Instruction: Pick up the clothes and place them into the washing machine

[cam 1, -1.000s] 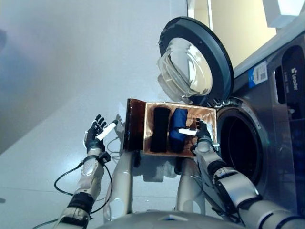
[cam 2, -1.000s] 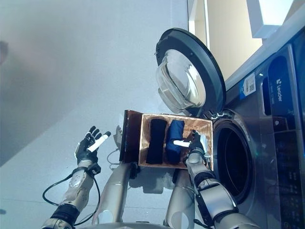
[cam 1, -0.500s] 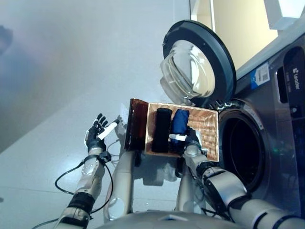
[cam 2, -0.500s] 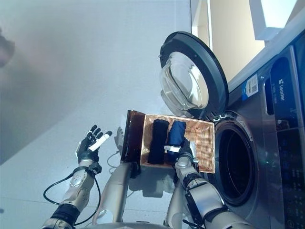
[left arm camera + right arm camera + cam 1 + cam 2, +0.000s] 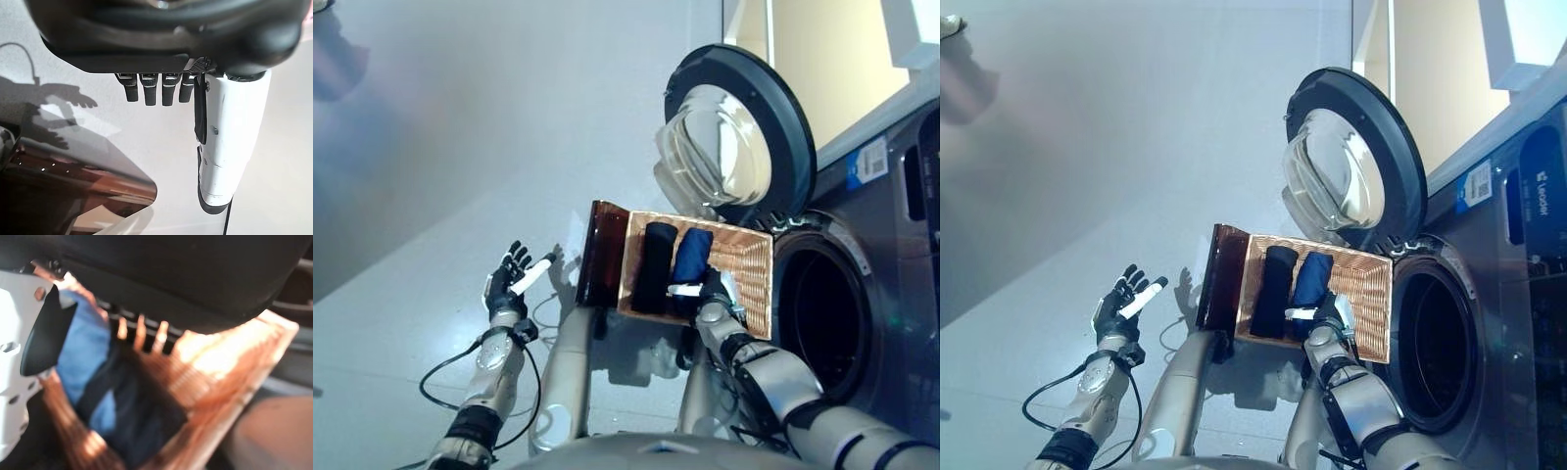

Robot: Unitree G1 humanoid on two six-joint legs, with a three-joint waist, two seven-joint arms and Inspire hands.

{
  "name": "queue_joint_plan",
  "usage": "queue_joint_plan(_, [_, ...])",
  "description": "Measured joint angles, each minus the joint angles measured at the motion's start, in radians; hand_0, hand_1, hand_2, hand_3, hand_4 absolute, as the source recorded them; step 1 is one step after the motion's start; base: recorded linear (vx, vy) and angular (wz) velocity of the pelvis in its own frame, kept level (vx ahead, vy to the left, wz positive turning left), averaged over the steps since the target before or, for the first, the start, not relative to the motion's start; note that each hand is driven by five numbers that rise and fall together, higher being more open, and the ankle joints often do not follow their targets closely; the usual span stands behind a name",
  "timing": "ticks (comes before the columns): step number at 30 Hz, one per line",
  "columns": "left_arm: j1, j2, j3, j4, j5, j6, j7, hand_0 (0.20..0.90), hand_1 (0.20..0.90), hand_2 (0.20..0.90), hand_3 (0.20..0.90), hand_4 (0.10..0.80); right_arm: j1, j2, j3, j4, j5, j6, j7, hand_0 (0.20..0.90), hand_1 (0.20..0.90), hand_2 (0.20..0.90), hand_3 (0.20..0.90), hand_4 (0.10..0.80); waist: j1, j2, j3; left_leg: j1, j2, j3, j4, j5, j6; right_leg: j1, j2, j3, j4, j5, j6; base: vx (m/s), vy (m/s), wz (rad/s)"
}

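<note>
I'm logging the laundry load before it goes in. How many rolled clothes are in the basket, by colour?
Black roll: 1
Blue roll: 1
Total: 2, both lying side by side in the wicker basket, with the right hand at the blue one.

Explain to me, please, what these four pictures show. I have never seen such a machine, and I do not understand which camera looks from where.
This is a humanoid robot doing laundry. Two pictures come from cameras in its head, looking down; the other two come from cameras on its wrists. On a table stands a basket holding two rolled clothes, a black roll and a blue roll. Beside it is a washer with its door swung open. The right hand reaches into the basket at the blue roll; whether it grips it is unclear. The left hand is open and holds nothing.
</note>
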Motion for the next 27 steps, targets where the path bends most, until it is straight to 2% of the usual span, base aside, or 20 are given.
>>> queue_joint_plan(5, [0.0, 0.005, -0.012, -0.009, 0.0, 0.001, -0.001, 0.9, 0.9, 0.9, 0.9, 0.8, -0.005, -0.013, 0.001, 0.003, -0.028, 0.021, -0.005, 0.9, 0.9, 0.9, 0.9, 0.8, 0.0, 0.007, -0.005, -0.044, 0.003, 0.0, 0.048, -0.008, 0.001, -0.045, 0.0, 0.012, 0.048, -0.012, 0.0, -0.02, -0.001, 0.02])
queue_joint_plan(9, [0.021, 0.014, -0.031, -0.075, 0.0, 0.013, -0.005, 0.9, 0.9, 0.9, 0.9, 0.8, -0.027, -0.014, 0.002, 0.025, -0.049, 0.045, -0.005, 0.9, 0.9, 0.9, 0.9, 0.8, 0.003, 0.012, -0.005, -0.084, 0.002, -0.001, 0.082, -0.011, 0.004, -0.083, -0.002, 0.022, 0.085, -0.015, -0.002, -0.036, -0.002, 0.02])
queue_joint_plan(10, [0.025, 0.019, -0.032, -0.092, 0.0, 0.013, -0.008, 0.9, 0.9, 0.9, 0.9, 0.8, -0.033, -0.015, 0.002, 0.025, -0.064, 0.055, -0.006, 0.625, 0.625, 0.625, 0.625, 0.604, 0.006, 0.014, -0.006, -0.095, 0.002, -0.001, 0.082, -0.012, 0.003, -0.095, -0.001, 0.024, 0.09, -0.017, -0.005, -0.039, -0.009, 0.09])
queue_joint_plan(11, [0.024, 0.026, -0.032, -0.103, 0.0, 0.013, -0.01, 0.9, 0.9, 0.9, 0.9, 0.8, -0.04, -0.017, 0.002, 0.026, -0.071, 0.062, -0.011, 0.469, 0.469, 0.469, 0.469, 0.492, 0.008, 0.014, -0.006, -0.105, 0.0, 0.0, 0.076, -0.016, -0.009, -0.108, -0.004, 0.026, 0.086, -0.018, -0.007, -0.032, -0.011, 0.13])
queue_joint_plan(12, [0.019, 0.032, -0.032, -0.11, 0.0, 0.013, -0.013, 0.9, 0.9, 0.9, 0.9, 0.8, -0.046, -0.016, 0.002, 0.035, -0.084, 0.062, -0.022, 0.2, 0.2, 0.2, 0.2, 0.3, 0.007, 0.016, -0.008, -0.128, -0.005, -0.009, 0.16, -0.038, -0.03, -0.118, -0.019, 0.02, 0.09, -0.018, -0.008, -0.022, -0.012, -0.1])
queue_joint_plan(13, [0.045, 0.034, -0.029, -0.117, 0.0, 0.013, -0.02, 0.9, 0.9, 0.9, 0.9, 0.8, -0.046, -0.025, 0.003, 0.047, -0.094, 0.063, -0.033, 0.2, 0.2, 0.2, 0.2, 0.3, 0.021, 0.028, -0.017, -0.134, -0.001, -0.032, 0.313, -0.107, -0.039, -0.13, -0.022, 0.016, 0.117, -0.02, 0.0, -0.011, -0.018, -0.29])
queue_joint_plan(14, [0.071, 0.034, -0.029, -0.117, -0.001, 0.015, -0.024, 0.9, 0.9, 0.9, 0.9, 0.8, -0.045, -0.044, 0.012, 0.045, -0.104, 0.063, -0.046, 0.2, 0.2, 0.2, 0.2, 0.3, 0.022, 0.049, -0.031, -0.116, -0.007, -0.057, 0.291, -0.198, -0.005, -0.143, -0.012, 0.01, 0.141, -0.022, 0.003, -0.001, -0.023, -0.3])
queue_joint_plan(16, [0.074, 0.037, -0.03, -0.126, -0.002, 0.018, -0.03, 0.9, 0.9, 0.9, 0.9, 0.8, -0.047, -0.078, 0.014, 0.046, -0.114, 0.068, -0.046, 0.2, 0.2, 0.2, 0.2, 0.3, 0.023, 0.052, -0.034, -0.129, -0.022, -0.056, 0.287, -0.194, -0.001, -0.143, -0.03, 0.012, 0.142, -0.021, 0.0, 0.007, -0.028, 0.19])
queue_joint_plan(20, [0.096, 0.046, -0.028, -0.127, -0.002, 0.018, -0.04, 0.9, 0.9, 0.9, 0.9, 0.8, -0.049, -0.104, 0.003, 0.059, -0.116, 0.09, -0.022, 0.2, 0.2, 0.2, 0.2, 0.3, 0.03, 0.051, -0.037, -0.139, -0.013, -0.052, 0.28, -0.187, -0.001, -0.143, -0.035, -0.002, 0.151, -0.028, 0.01, 0.012, -0.02, 0.24])
queue_joint_plan(27, [0.121, 0.047, -0.033, -0.144, -0.003, 0.022, -0.072, 0.9, 0.9, 0.9, 0.9, 0.8, -0.061, -0.104, -0.03, 0.067, -0.115, 0.104, 0.019, 0.2, 0.2, 0.2, 0.2, 0.3, 0.033, 0.051, -0.038, -0.142, -0.015, -0.056, 0.278, -0.17, 0.001, -0.142, -0.039, -0.009, 0.155, -0.029, 0.011, 0.008, -0.014, 0.03])
